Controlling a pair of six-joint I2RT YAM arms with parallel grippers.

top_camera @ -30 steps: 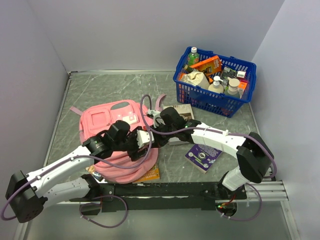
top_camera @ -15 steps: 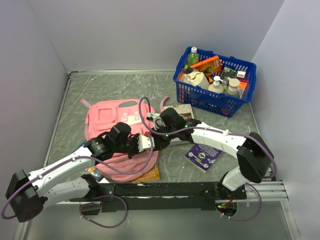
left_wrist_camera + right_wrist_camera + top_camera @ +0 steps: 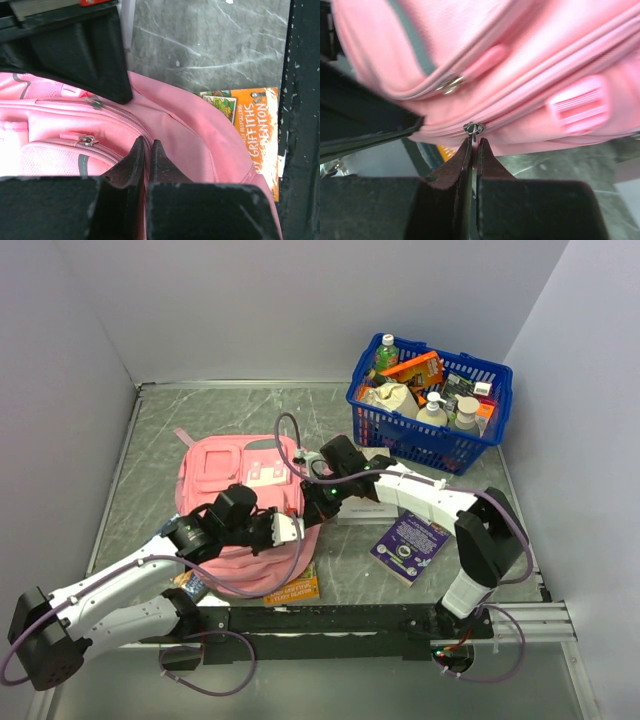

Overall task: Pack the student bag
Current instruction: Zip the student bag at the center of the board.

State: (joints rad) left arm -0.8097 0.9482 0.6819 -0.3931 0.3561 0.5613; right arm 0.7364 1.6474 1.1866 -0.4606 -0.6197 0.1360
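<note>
**Two grippers closed at the pink bag**

Both pairs of jaws are low over the student bag (image 3: pixel 225 475), which lies flat on the grey table (image 3: pixel 200 415), directly under them. The right gripper (image 3: pixel 473 141) has its jaws pressed together, and between the tips they pinch the small metal zipper pull (image 3: pixel 473 129) of the bag's long zipper. A little above these jaws in the wrist view, a second pull (image 3: pixel 450 85) sits on a pocket zipper. To the right of them there is a pink plastic clip (image 3: pixel 580 111).

The left gripper (image 3: pixel 148 144) also has its jaws pressed together. The tips touch the pink fabric beside a zipper seam, but I cannot tell if a fold is caught between them. To the right of the left jaws an orange book (image 3: pixel 256 135) lies partly under the bag's edge.

Seen from above, the two grippers are near each other. A purple booklet (image 3: pixel 408 545) lies on the table to the right of the right jaws. Well apart from both, a blue basket (image 3: pixel 430 440) with bottles and boxes stands in the far right corner.
</note>
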